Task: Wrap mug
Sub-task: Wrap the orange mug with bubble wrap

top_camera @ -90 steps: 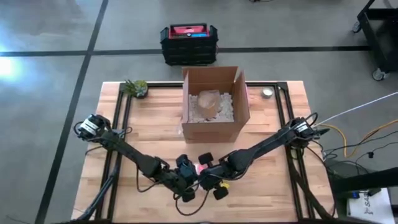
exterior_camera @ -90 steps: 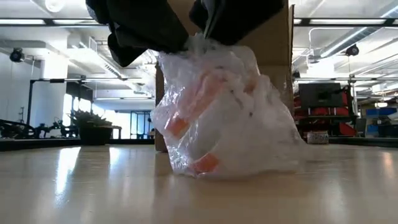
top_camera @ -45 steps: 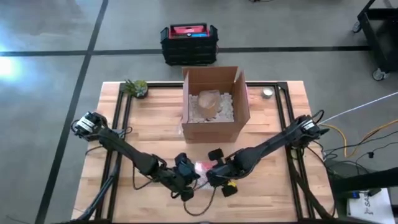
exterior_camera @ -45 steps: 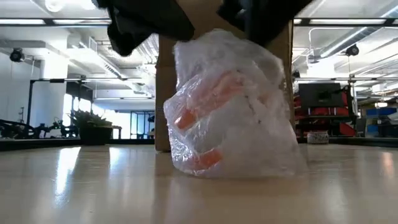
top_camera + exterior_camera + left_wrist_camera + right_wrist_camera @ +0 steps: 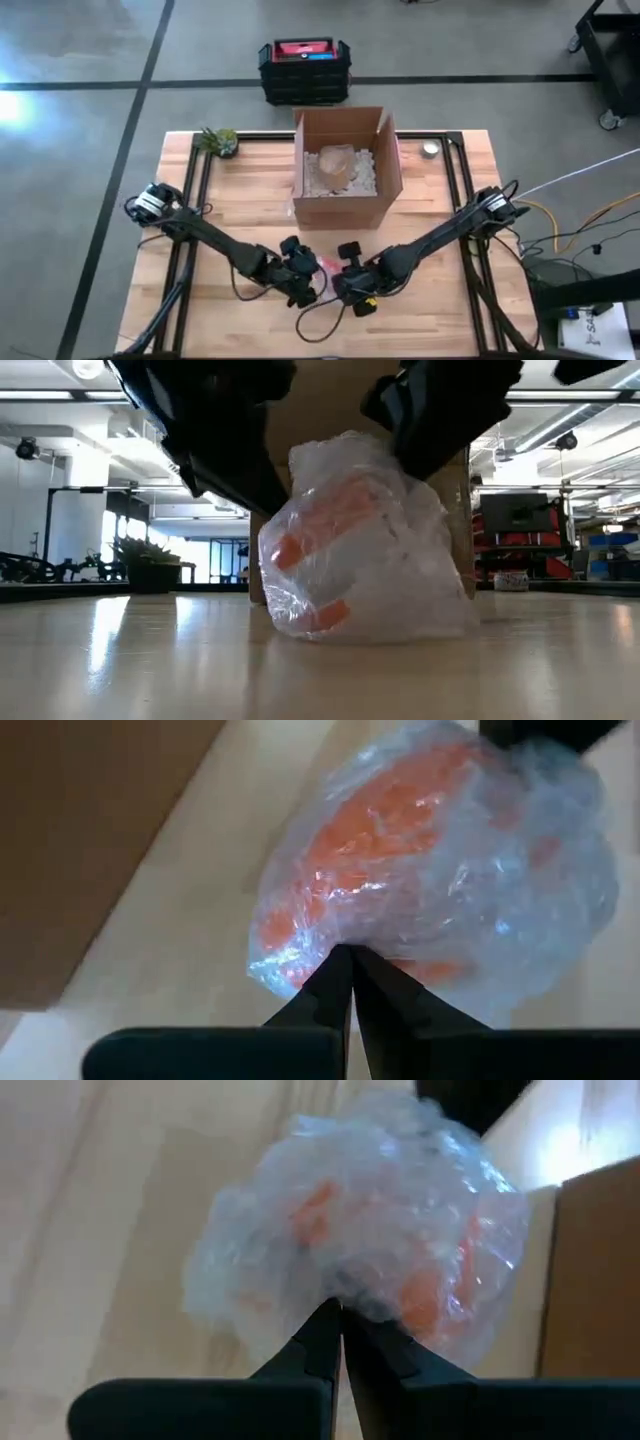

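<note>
Since a second ago the wrapped bundle has settled lower on the table and both arms have shifted slightly, the left one moving toward the box. I find the orange mug [image 5: 335,530] fully enclosed in clear bubble wrap [image 5: 400,575], resting on the wooden table [image 5: 240,200] near its front edge, in front of the cardboard box [image 5: 345,165]. My left gripper [image 5: 348,965] has its fingers pressed together, pinching a fold of the wrap on one side. My right gripper [image 5: 338,1320] is likewise closed on the wrap at the opposite side. I judge the wrapping itself largely complete: no bare orange surface shows. Remaining, as far as I can judge, is securing the loose film. Inside the box I note packing peanuts and another wrapped item [image 5: 335,165].
</note>
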Available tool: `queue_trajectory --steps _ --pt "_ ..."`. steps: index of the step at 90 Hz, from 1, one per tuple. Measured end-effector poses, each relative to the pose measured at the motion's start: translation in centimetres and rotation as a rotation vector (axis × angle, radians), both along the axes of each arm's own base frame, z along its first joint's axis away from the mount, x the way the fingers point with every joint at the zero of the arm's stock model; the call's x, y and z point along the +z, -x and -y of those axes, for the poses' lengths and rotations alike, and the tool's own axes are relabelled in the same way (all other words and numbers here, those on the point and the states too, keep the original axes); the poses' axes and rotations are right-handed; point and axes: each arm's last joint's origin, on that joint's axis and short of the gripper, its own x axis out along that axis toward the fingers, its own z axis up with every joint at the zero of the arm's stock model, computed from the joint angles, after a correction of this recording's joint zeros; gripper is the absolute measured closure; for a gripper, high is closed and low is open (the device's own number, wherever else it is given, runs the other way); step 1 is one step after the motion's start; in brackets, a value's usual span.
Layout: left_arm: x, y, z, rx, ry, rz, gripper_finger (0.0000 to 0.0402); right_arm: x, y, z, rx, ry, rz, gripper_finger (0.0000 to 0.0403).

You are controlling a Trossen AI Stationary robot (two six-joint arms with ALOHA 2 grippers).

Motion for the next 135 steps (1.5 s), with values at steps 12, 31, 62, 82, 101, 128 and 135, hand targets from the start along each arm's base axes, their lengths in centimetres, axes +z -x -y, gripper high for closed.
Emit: queue_trajectory --steps 12,31,62,82,101,128,135 --pt "-0.9 -0.4 0.1 0.01 0.004 -0.001 0.0402 0.4 -0.8 -0.2 0.043 -0.01 0.09 0.0401" --pt "-2.0 -0.4 0.5 -0.036 0.069 -0.03 0.0402 0.6 -1.6 1.4 -0.011 0.113 0.146 0.0401" --pt "-1.9 -0.6 0.7 -0.107 0.111 -0.042 0.0402 -0.8 -2.0 4.8 0.006 -0.061 0.013 0.0401" --pt "2.2 1.1 0.8 -0.153 0.156 0.003 0.0402 -2.0 -2.0 6.9 0.0 -0.172 -0.03 0.0401" --pt "5.9 2.1 0.6 -0.087 0.003 0.182 0.0402 -2.2 -2.1 6.6 0.029 -0.203 -0.014 0.0401" --pt "3.2 -0.4 -1.6 -0.038 0.0 0.129 0.0402 -2.4 -2.0 6.6 0.023 -0.211 -0.021 0.0401" --pt "2.7 -0.9 -1.5 -0.046 0.014 0.136 0.0402 -2.3 -1.9 6.6 0.023 -0.21 -0.028 0.0401"
